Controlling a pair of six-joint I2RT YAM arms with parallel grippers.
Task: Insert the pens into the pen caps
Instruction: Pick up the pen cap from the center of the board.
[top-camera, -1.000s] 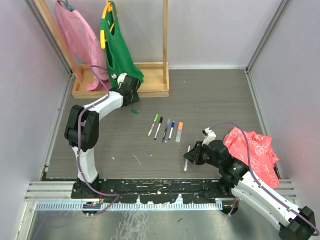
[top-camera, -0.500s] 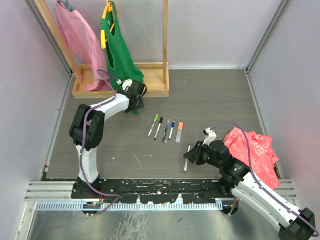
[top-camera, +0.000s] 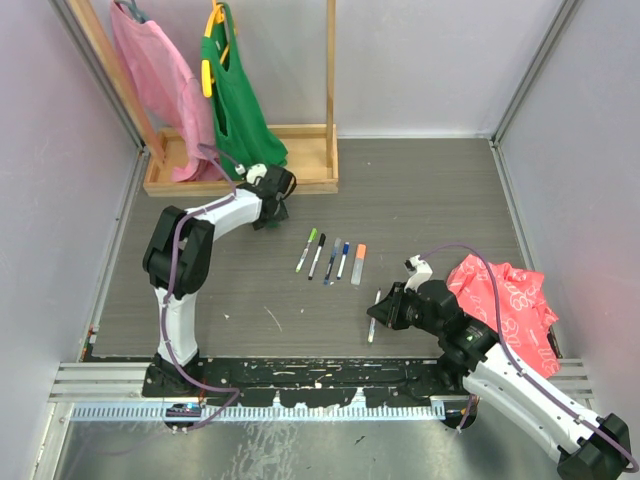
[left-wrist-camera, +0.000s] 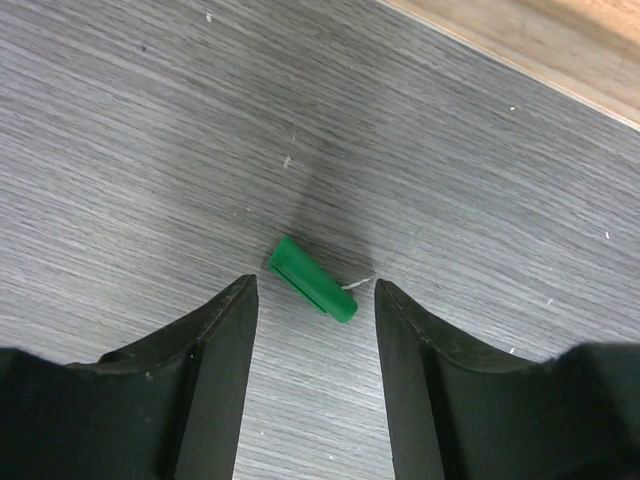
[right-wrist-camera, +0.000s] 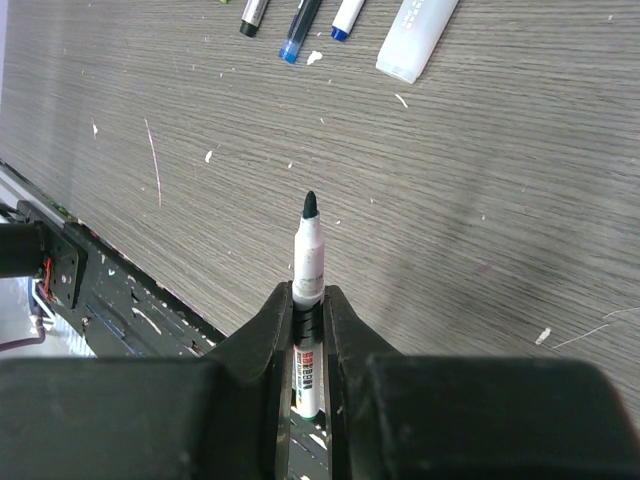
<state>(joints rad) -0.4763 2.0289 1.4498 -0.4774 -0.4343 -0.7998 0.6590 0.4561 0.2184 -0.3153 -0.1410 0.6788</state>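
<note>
- over the last second the left arm (top-camera: 215, 210) has swung rightward across the upper left of the top view. its jaws now hang over the green cap (left-wrist-camera: 312, 279), spread, one on each side, not touching it and drawn in a little.
- the cap lies flat on the desk (top-camera: 420, 200), angled across the gap between the jaws. the likely next step is to lower and close on it.
- the right arm (top-camera: 520, 385) has not moved. its jaws are pinched on a dark-tipped pen (right-wrist-camera: 308, 262), tip pointing outward, low over the desk at lower centre right.
- the other pens (top-camera: 330, 258) lie in a row mid-frame, between the two arms.
- the wooden rack base (left-wrist-camera: 540, 35) runs close behind the cap, so there is little room farther out.
- bare desk lies between cap and pen row. a red cloth (top-camera: 505, 300) sits just beside the right arm.
</note>
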